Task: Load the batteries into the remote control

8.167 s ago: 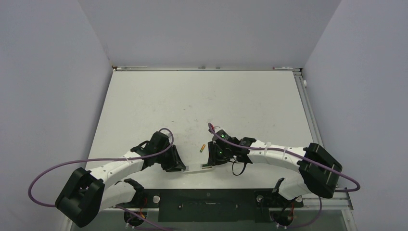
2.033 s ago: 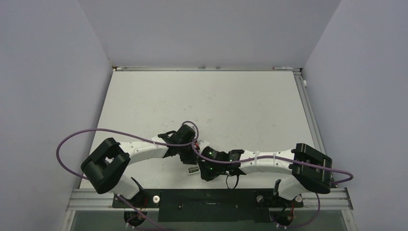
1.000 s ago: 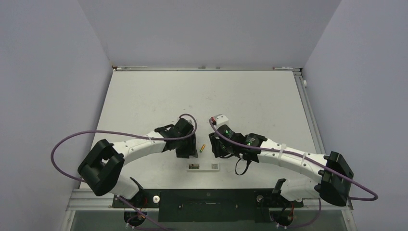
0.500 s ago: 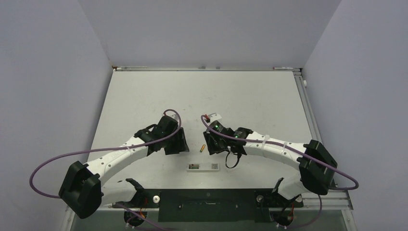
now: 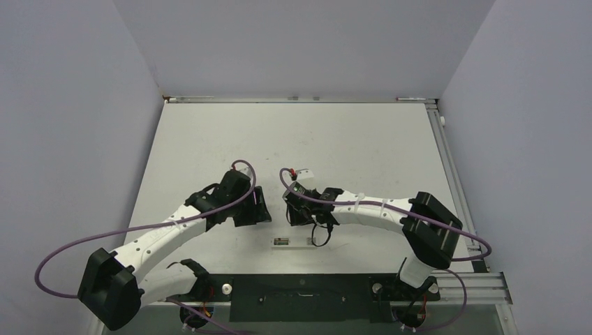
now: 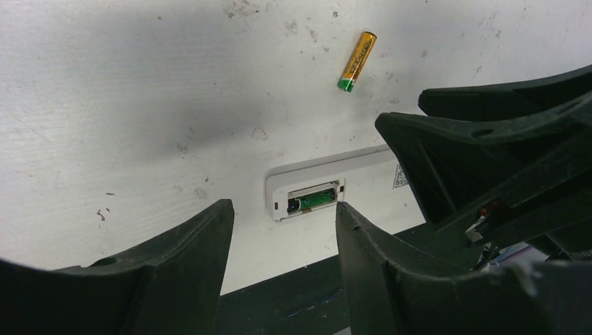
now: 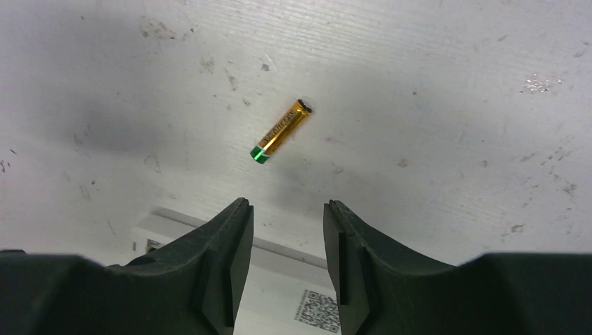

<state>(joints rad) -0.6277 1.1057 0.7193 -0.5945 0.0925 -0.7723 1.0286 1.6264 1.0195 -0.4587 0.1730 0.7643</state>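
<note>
Ahead of right gripper [image 7: 286,213]: gold battery [image 7: 280,131], untouched | remote control [image 7: 279,279] beneath

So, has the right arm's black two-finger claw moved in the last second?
Yes. The right gripper slid left in the overhead view, from level with the right end of the slim white plastic remote to level with its middle.

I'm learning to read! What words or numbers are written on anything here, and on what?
Gold battery: dark print along its side, too blurred to read.
Remote control: a QR-type code square, no readable words.
Nothing else carries text.
</note>
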